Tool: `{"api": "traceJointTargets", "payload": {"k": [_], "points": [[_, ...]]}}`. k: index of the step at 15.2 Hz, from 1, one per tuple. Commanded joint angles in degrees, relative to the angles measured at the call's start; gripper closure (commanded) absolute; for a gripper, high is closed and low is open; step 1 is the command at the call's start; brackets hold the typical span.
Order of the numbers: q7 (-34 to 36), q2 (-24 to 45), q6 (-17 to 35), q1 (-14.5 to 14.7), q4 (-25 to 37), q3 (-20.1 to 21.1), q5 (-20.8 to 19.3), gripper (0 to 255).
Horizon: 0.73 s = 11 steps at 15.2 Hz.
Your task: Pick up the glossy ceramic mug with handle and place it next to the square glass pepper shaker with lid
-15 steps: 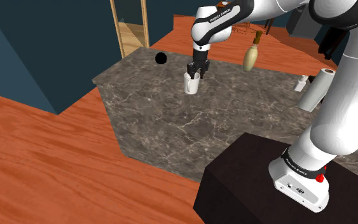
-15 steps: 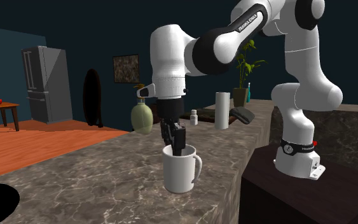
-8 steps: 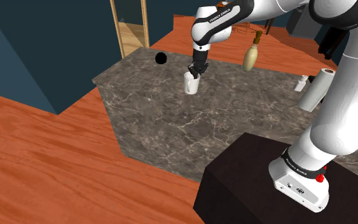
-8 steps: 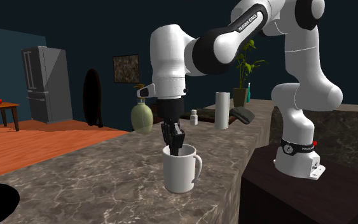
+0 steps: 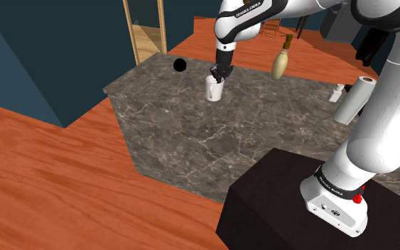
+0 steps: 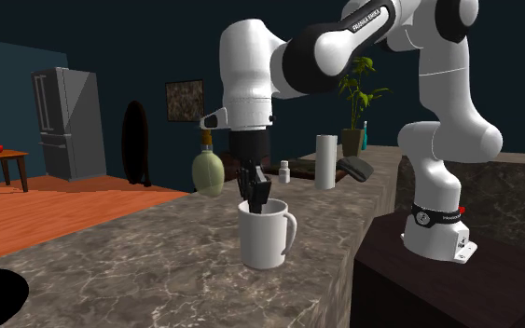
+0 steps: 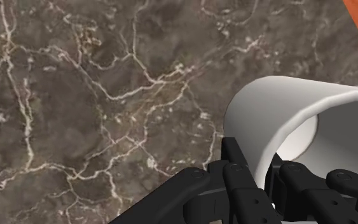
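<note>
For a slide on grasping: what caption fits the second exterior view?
White Franka arm, black fingers shut on the rim of a white mug over a dark marbled counter.

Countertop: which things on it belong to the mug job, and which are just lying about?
Job: white mug, its wall clamped in the jaws; small white shaker.
Lying about: pale pump bottle; white roll.

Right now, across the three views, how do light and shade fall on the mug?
Shoulder view: the mug reads evenly bright white against the dark marble countertop. Second exterior view: a dimmer scene, soft grey shading on the mug. Wrist view: its outer wall greys toward the fingers clasping it, marble veins sharp, no blur.
</note>
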Motion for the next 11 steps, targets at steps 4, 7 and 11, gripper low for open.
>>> {"api": "traceJointTargets", "payload": {"k": [4,7,11], "points": [[0.2,-1.59,-3.61,-0.03,2.03,-0.07,-0.2,255],[0.35,-2.35,-5.72,-0.03,3.37,-0.1,-0.3,255],[0.53,-3.22,-8.56,-0.04,5.35,-0.12,-0.42,255]]}}
